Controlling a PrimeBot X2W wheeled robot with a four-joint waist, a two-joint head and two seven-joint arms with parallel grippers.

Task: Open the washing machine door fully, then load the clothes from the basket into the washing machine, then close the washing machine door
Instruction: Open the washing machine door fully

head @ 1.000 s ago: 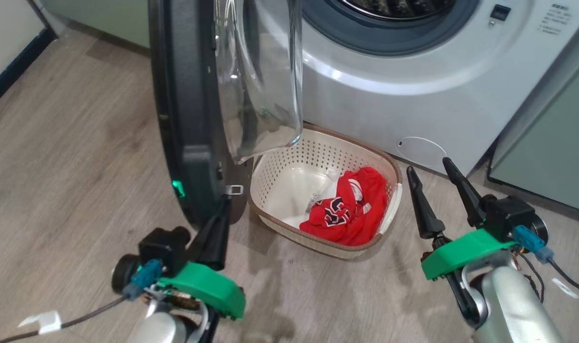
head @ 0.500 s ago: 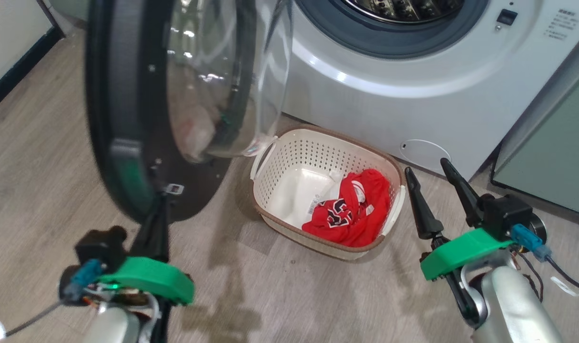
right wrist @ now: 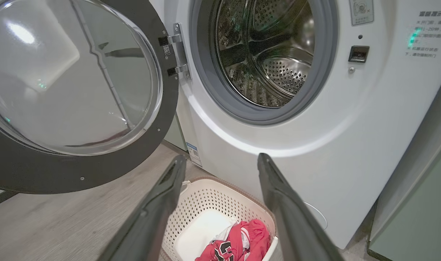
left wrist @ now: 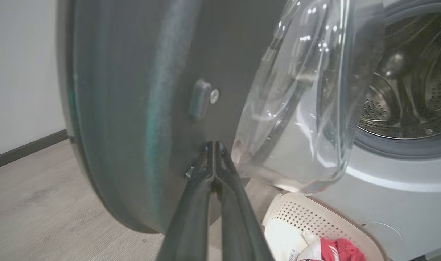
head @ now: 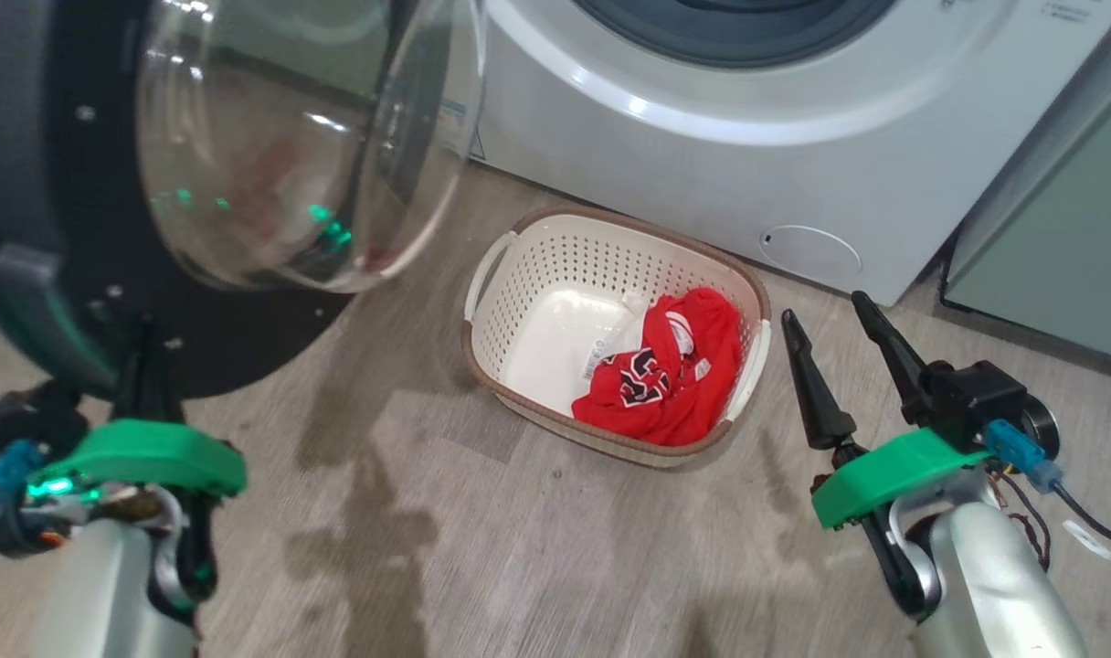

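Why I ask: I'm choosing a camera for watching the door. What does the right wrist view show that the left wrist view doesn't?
Right wrist view, not the left: the open right gripper, the door hinge and the latch slot on the washing machine's front. Left wrist view, not the right: the shut left gripper, tips at the washing machine door's black rim. Both: the door, steel drum, basket and red clothes.

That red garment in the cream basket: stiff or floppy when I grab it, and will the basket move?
Probably floppy: the crumpled red fabric garment lies in soft folds, so it should drape from a pinch. Likely light, being a thin heap. The small cream perforated plastic basket stands loose on the floor and may slide if fabric snags.
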